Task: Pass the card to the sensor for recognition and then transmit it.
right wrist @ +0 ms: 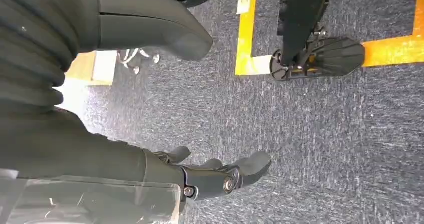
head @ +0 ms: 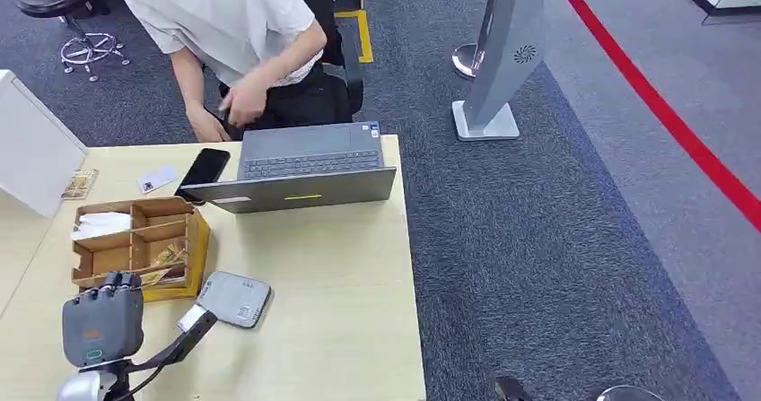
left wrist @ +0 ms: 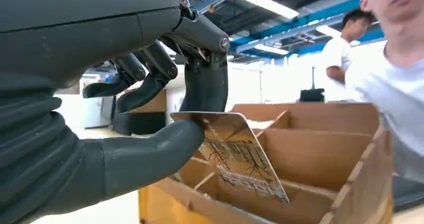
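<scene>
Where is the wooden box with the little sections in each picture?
Head view: the wooden box sits on the table's left side, just beyond the left hand.
Left wrist view: the wooden box lies close behind the card that the left hand pinches.
Right wrist view: not in it; carpet floor there.
Shared landmark: the person in the white shirt.

We see a glossy printed card (left wrist: 235, 156) against the matt plywood organiser box (left wrist: 320, 149), a smooth pale laminate table (head: 323, 275), and rough blue-grey carpet (right wrist: 320, 134) under the matt dark plastic right hand (right wrist: 220, 176).
</scene>
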Robot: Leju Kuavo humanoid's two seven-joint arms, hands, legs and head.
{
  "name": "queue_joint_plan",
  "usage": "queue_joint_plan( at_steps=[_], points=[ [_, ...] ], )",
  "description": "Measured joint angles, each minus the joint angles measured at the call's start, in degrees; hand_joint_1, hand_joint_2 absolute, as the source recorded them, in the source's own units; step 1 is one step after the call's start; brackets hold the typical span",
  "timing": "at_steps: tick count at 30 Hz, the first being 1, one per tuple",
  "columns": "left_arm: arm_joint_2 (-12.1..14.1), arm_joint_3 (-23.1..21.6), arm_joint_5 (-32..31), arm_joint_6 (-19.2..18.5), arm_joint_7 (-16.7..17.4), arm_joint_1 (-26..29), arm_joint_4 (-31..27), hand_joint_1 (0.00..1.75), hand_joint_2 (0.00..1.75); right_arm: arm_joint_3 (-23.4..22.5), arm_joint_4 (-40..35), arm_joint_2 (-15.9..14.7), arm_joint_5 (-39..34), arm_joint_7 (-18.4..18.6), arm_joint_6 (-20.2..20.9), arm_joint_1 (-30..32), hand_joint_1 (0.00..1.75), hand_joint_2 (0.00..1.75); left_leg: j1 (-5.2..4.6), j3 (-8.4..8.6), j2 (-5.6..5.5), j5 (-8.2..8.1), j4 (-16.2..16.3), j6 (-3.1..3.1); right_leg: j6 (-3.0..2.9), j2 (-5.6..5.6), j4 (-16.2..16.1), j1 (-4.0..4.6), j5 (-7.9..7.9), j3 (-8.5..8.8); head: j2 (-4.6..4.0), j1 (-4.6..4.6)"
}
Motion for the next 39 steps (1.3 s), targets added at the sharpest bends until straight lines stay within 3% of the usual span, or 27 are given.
queue_joint_plan(
  at_steps=[9, 19, 25, 31, 34, 39],
  points=[
    [4.5, -7.3, -6.8, -0.3, 3.2, 5.9, -14.8, 1.75, 1.75, 0.0, -0.1, -0.5, -3.0, -1.3, -0.2, 2.2, 0.0, 1.75, 0.0, -0.01, 0.01, -0.03, 0.0, -0.01, 0.0, 0.01, 0.0, 0.0, -0.01, -0.01, 0.0, 0.0],
    [7.8, -13.0, -7.9, 1.7, 4.0, 7.2, -21.0, 1.75, 1.75, 0.0, -0.2, -0.6, -3.1, -1.5, -0.1, 2.7, 0.0, 1.75, 0.0, 0.01, -0.01, -0.01, 0.0, 0.01, 0.01, -0.02, 0.0, -0.01, 0.0, -0.05, 0.0, 0.0],
    [6.1, -14.2, -4.7, 1.8, 5.2, -3.9, -19.7, 1.75, 1.75, 0.9, -0.2, -0.6, -2.6, -0.9, -0.1, 1.3, 0.0, 1.75, 0.0, 0.04, 0.0, 0.1, 0.0, 0.0, -0.02, -0.01, 0.0, 0.0, 0.15, 0.04, 0.0, 0.0],
    [4.9, -14.2, -3.2, 1.4, 5.5, -8.1, -17.8, 1.75, 1.75, 1.8, -0.2, -0.6, -2.6, -0.1, -0.2, 0.8, 0.0, 1.75, 0.0, 0.0, -0.01, 0.1, 0.0, 0.0, -0.04, 0.02, 0.0, 0.0, 0.18, -0.02, 0.0, 0.0],
    [3.8, -13.7, 0.4, 1.3, 3.3, -12.6, -12.9, 1.75, 1.75, 3.0, -0.1, -0.6, -2.2, 0.7, -0.2, -0.1, 0.0, 1.75, 0.0, 0.01, 0.02, 0.1, 0.0, -0.01, -0.04, 0.05, 0.0, 0.0, 0.19, -0.01, 0.0, -0.02],
    [1.0, -12.3, 0.9, 1.3, 1.4, -18.5, -4.8, 1.75, 1.75, 4.9, -0.1, -0.4, -1.9, 2.6, -0.2, -1.8, 0.0, 1.75, 0.0, 0.0, -0.02, 0.21, 0.0, 0.03, -0.01, -0.01, 0.0, 0.0, 0.22, 0.02, 0.0, 0.02]
  ],
)
